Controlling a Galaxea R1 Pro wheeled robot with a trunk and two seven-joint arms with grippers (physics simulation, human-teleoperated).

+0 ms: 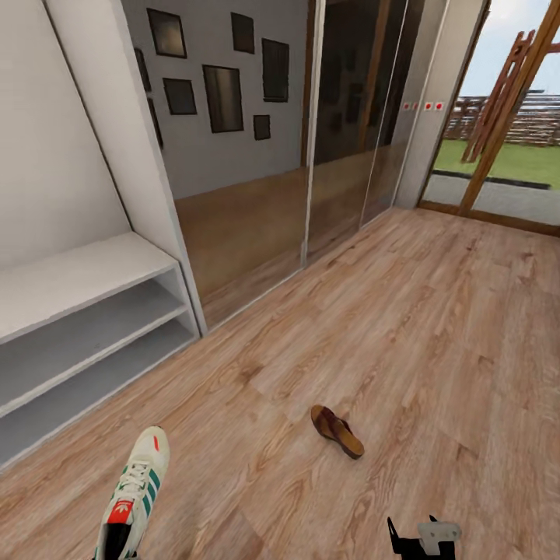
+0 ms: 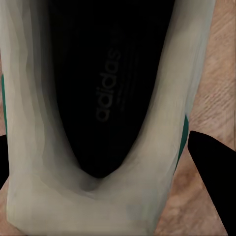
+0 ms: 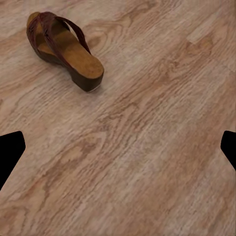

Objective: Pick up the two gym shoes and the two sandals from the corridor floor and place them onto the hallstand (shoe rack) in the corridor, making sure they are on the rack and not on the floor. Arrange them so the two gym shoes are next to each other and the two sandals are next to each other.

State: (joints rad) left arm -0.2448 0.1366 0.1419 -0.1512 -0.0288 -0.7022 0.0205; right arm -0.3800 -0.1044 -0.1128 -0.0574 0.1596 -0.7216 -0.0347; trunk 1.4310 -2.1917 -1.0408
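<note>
A cream-white gym shoe (image 1: 138, 488) with green stripes and a red tongue hangs low at the near left, toe pointing away, looking raised off the corridor floor (image 1: 404, 327). The left wrist view looks straight into its dark heel opening (image 2: 105, 88). My left gripper (image 2: 98, 140) is shut on the shoe, one dark finger (image 2: 211, 167) at each side of the heel. A brown sandal (image 1: 337, 431) lies flat on the planks mid-floor, also visible as the sandal (image 3: 64, 46) ahead of my right gripper (image 3: 123, 137), which hovers open over bare wood. The pale-grey hallstand (image 1: 78, 272) stands at the left.
Mirrored sliding doors (image 1: 257, 194) run along the wall beyond the hallstand. A glass door (image 1: 505, 155) at the far right opens onto grass. My right gripper (image 1: 424, 540) shows low at the near right, with wide bare floor around the sandal.
</note>
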